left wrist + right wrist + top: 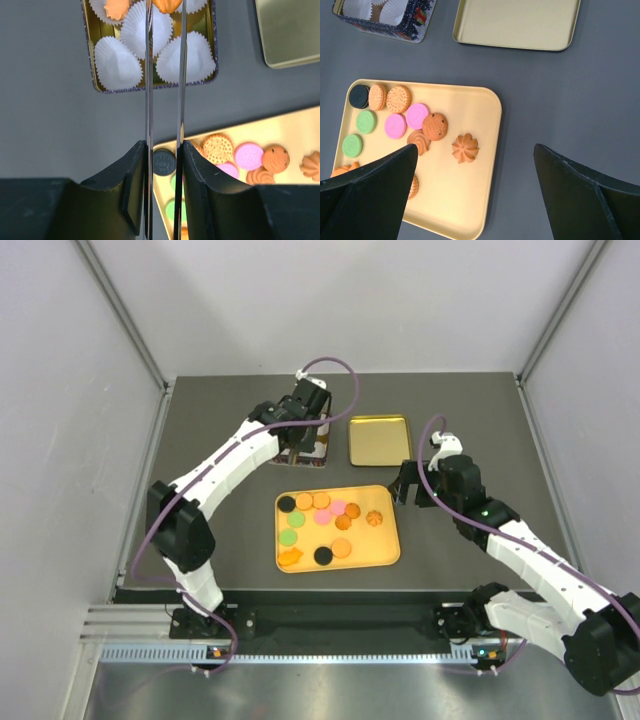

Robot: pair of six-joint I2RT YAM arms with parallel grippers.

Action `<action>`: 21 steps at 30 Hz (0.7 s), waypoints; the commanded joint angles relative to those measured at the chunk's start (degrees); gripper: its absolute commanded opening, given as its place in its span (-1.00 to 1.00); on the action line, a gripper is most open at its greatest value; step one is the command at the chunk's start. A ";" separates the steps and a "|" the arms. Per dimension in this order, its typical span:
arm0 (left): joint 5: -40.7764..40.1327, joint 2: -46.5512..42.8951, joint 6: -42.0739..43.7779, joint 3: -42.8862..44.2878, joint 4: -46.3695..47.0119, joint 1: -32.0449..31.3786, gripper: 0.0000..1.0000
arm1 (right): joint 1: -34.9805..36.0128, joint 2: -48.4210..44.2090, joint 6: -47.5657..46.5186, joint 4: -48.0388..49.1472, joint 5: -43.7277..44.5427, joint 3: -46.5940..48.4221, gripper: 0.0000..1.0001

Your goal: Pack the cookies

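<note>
Several cookies [320,518], orange, pink, green and black, lie on the left half of a yellow tray [385,540]. My left gripper [164,150] is shut on metal tongs [148,75]. Their tips pinch an orange cookie [167,5] over the open tin [89,55], which holds white paper cups [117,64]. Another orange cookie [117,7] sits in a cup. In the top view the left gripper [308,425] covers most of the tin. My right gripper [475,150] is open and empty above the tray's right edge, near a flower-shaped cookie [465,148].
The tin's gold lid [379,441] lies inside-up behind the tray, right of the tin; it also shows in the right wrist view [517,22]. Dark tabletop surrounds the tray. Grey walls enclose the table at the left, back and right.
</note>
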 commanded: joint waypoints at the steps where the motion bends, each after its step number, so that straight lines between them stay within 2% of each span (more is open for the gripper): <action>1: 1.82 1.37 1.18 4.47 5.20 1.40 -0.55 | -0.53 -1.41 -0.68 1.38 -0.01 0.43 0.99; 10: 3.58 8.75 1.45 9.83 4.15 2.28 -0.53 | -0.53 -2.02 -0.77 1.46 -0.18 0.34 1.00; 21: 2.79 8.94 1.18 8.25 5.29 2.54 -0.49 | -0.62 -1.94 -0.68 1.29 -0.53 0.34 0.99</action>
